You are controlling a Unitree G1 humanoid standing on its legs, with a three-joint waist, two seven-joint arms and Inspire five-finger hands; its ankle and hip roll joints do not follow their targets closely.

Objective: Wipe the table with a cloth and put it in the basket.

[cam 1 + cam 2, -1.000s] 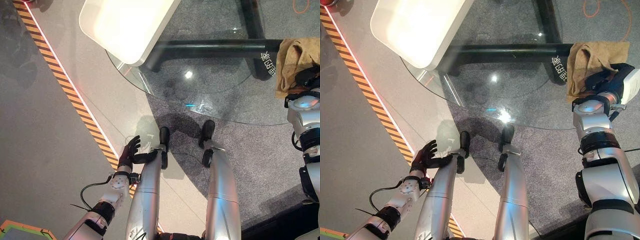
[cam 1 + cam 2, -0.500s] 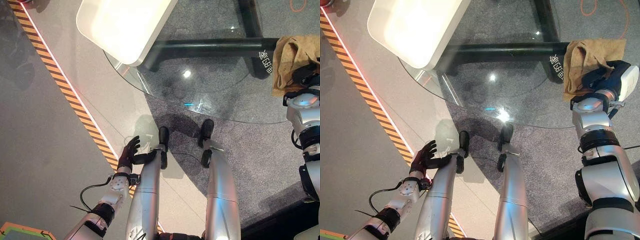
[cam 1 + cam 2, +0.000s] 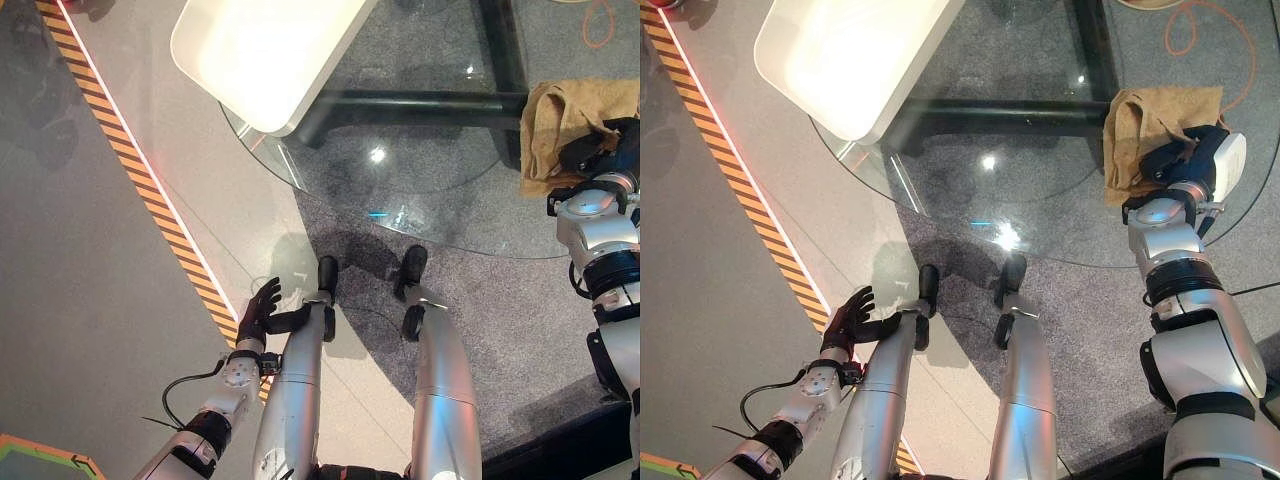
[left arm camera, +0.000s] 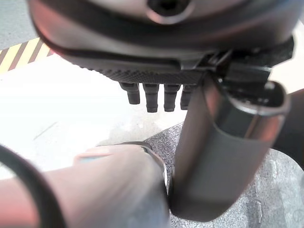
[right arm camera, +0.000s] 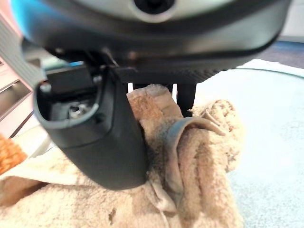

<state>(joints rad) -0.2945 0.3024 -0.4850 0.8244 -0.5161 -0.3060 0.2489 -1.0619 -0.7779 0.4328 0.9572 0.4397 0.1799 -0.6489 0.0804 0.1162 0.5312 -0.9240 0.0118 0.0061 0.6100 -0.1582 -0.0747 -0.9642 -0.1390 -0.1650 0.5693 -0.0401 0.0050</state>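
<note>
Cloth (image 3: 1140,125), a tan terry towel, lies bunched on the round glass table (image 3: 1040,215) near its right edge, with the right hand (image 3: 1185,160) resting on top of it. In the right wrist view the thumb and fingers press down into the folds, though whether they truly pinch the fabric I cannot tell. The left hand (image 3: 260,310) hangs low beside the robot with fingers loosely spread, holding nothing. The likely risk is that a wipe towards the rim drags the bunched towel off the glass, or that the hand slides over a loose fold and leaves it behind. The rim of a basket is just in sight.
</note>
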